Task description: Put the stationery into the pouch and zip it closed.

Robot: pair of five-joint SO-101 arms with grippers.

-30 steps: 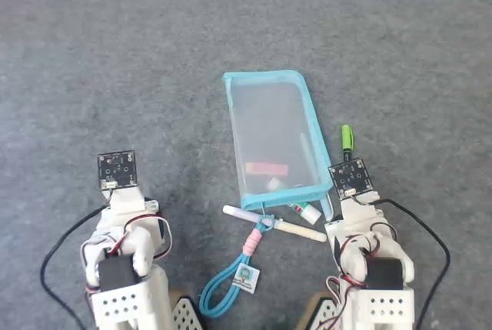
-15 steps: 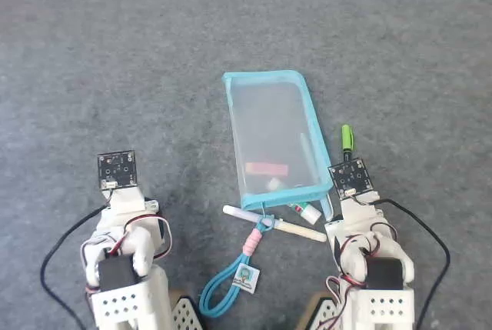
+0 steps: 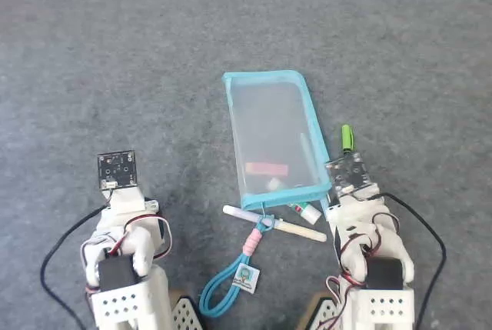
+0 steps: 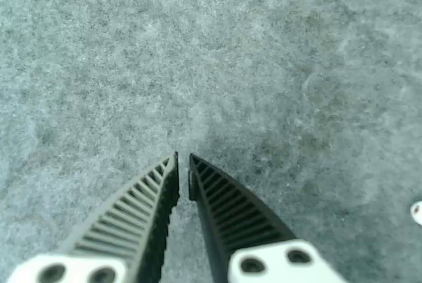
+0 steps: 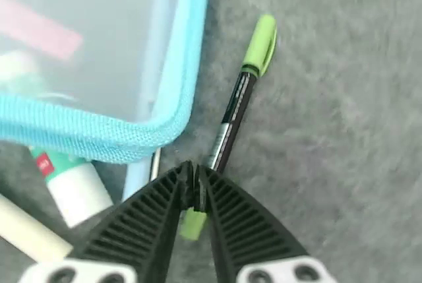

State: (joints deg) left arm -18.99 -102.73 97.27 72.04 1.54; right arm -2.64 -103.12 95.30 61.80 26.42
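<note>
Right gripper [image 5: 194,184], jaws together, is hanging over the near end of the green pen [image 5: 236,105], which is lying lengthwise ahead. Left gripper [image 4: 183,164], also closed, is sitting well apart.

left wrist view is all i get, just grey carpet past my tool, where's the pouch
Observer: The pouch lies flat toward the robot's right, close by the right tool.
Operator: anything outside it
Observer: A green-capped pen lies beside the pouch's long edge.
Operator: right tool holding it
Observer: No, that tool is shut, and the pen lies under its tips.
</note>
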